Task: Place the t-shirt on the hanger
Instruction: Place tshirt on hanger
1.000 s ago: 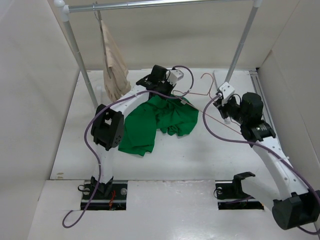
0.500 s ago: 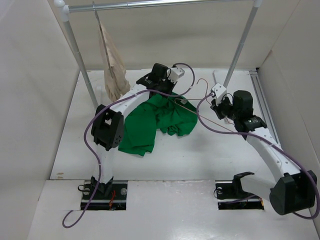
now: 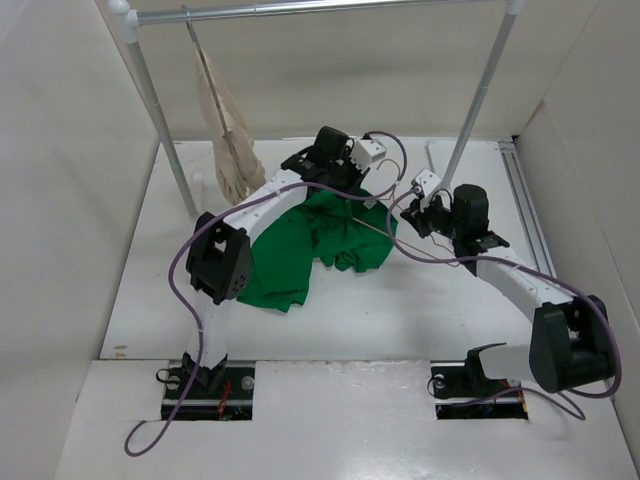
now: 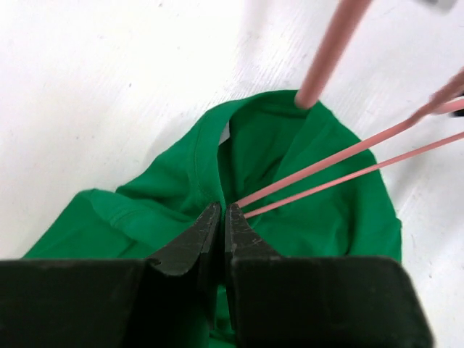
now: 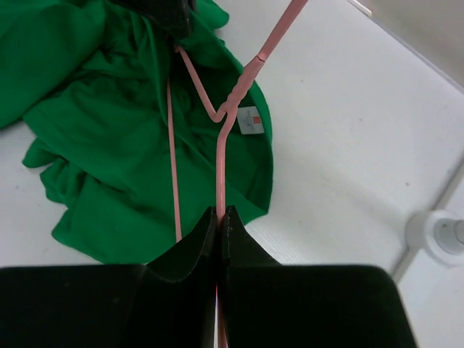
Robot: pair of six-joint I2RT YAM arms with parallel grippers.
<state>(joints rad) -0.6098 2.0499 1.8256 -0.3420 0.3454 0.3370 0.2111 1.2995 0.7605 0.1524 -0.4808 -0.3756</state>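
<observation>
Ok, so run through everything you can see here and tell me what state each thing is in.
t-shirt: crumpled on the table, collar pinched, not yet on the hanger.
hanger: held over the t-shirt, one end at the collar.
left gripper: shut on the t-shirt collar.
right gripper: shut on the hanger wire.
beige garment: hanging from the rail.

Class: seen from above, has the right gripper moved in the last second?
Yes: the right gripper moved left, from the rack's right pole toward the t-shirt.
</observation>
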